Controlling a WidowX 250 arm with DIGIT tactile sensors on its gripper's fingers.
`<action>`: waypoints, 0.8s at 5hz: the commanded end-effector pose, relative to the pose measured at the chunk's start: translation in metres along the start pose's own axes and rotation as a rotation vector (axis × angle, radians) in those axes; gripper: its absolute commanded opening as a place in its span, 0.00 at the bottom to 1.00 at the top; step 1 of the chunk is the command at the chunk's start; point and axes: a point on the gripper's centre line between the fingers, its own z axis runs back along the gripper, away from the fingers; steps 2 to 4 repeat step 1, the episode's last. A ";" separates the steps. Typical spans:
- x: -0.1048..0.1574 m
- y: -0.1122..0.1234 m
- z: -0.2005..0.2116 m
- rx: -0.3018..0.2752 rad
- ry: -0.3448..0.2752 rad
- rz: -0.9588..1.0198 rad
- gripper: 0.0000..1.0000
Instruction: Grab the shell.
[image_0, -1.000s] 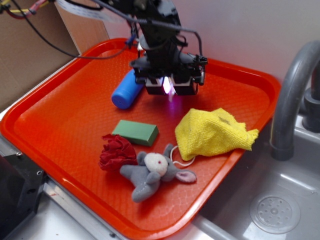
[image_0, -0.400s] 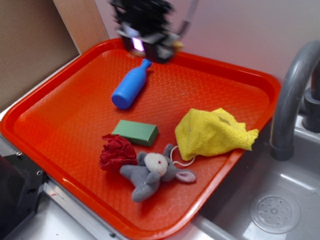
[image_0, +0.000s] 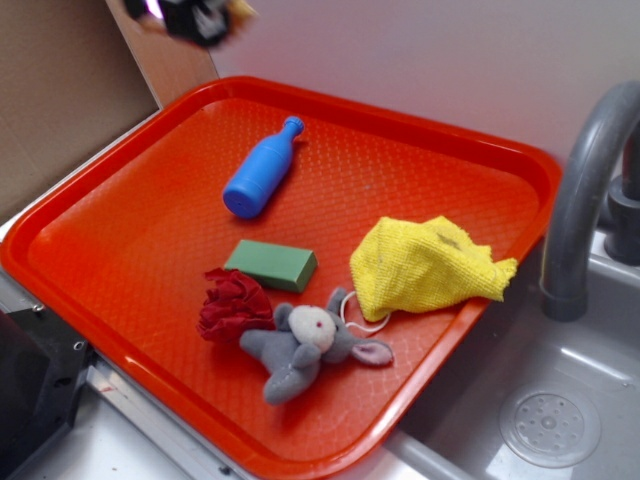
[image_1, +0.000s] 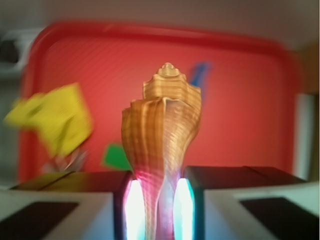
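Gripper (image_1: 155, 210) pinches the shell (image_1: 161, 145) by its narrow end, knobby end pointing away from the wrist camera. Exterior view: gripper blurred at 11 o'clock, high above the tray (image_0: 520, 165). Grab looks done; nothing appears left but keeping the grip. On tray: bottle (image_0: 260, 172) at 11, block (image_0: 271, 264) centre, cloth (image_0: 425, 265) at 3, toy (image_0: 305, 345) at 6. Nothing obstructs.

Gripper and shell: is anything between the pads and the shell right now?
Nothing. In the wrist view the gripper is shut on the shell, whose narrow end sits directly between the lit pads, with no gap or other item showing.
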 end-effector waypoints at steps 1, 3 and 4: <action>0.001 0.011 0.048 -0.126 -0.077 0.023 0.00; 0.001 0.011 0.048 -0.126 -0.077 0.023 0.00; 0.001 0.011 0.048 -0.126 -0.077 0.023 0.00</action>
